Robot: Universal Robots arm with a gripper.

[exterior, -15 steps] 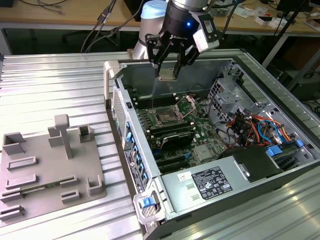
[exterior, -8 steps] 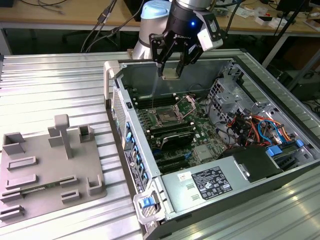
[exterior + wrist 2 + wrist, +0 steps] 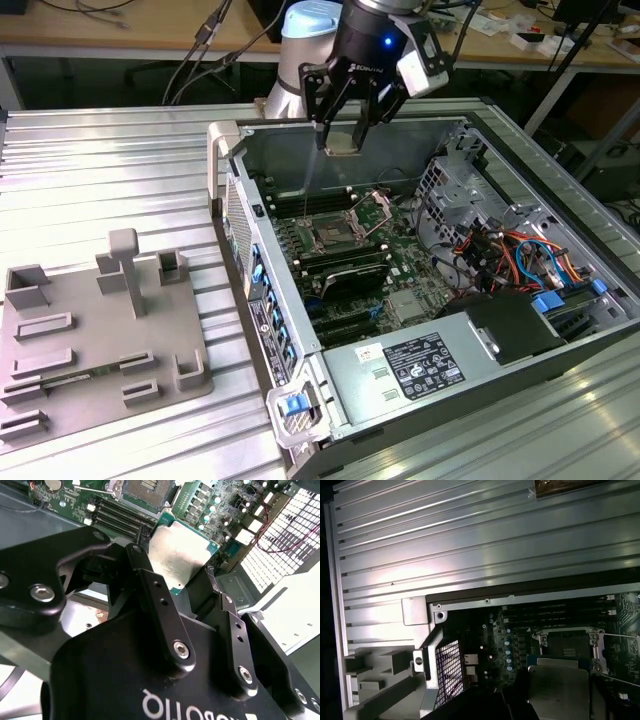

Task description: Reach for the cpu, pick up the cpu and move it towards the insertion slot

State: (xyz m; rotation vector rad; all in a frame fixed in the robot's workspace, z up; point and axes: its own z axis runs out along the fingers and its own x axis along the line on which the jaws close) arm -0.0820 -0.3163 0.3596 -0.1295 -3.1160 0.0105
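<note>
1. Exterior view — the end effector [image 3: 343, 128] hangs above the open computer case [image 3: 560, 300], fingers closed on the cpu [image 3: 343, 143]. The insertion slot [image 3: 331, 236] lies below on the green board, well apart. The chip is best carried level and lowered squarely over the frame.
2. Second wrist view — the cpu [image 3: 182, 555] sits flat between the fingers [image 3: 160, 610].
3. First wrist view — the cpu [image 3: 559, 692] lies just beside the insertion slot [image 3: 568, 644].

The exterior view is evenly and brightly lit, with soft glare on the ribbed metal table [image 3: 120, 180]. In the first wrist view the light is dimmer; in the second the gripper [image 3: 192, 587] is dark and sharp, and the cpu [image 3: 180, 555] shines pale.
</note>
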